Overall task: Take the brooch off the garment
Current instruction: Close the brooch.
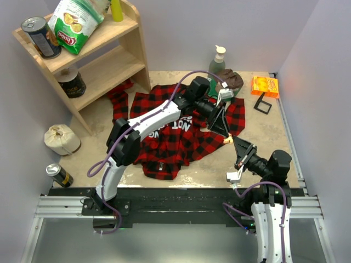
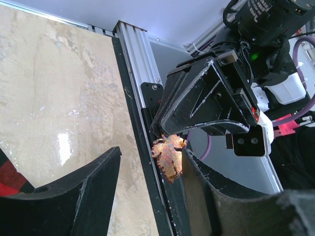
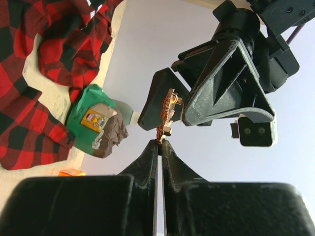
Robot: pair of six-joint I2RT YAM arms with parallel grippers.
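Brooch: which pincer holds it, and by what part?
The right pincer, shut on one end of the brooch; the left pincer stands open around it.

The beige desk (image 1: pixel 269 137) carries a crumpled plaid shirt (image 1: pixel 164 148), a wooden shelf (image 1: pixel 140 49) at the far left, a soap bottle (image 1: pixel 218 59), an orange packet (image 1: pixel 265 86), a pale bundle (image 1: pixel 62 139) and a can (image 1: pixel 59 175).

Left arm (image 1: pixel 159 116) is clad in white w/ black joints & purple cable (image 1: pixel 197 72); left gripper (image 3: pixel 171 115) is moulded black.
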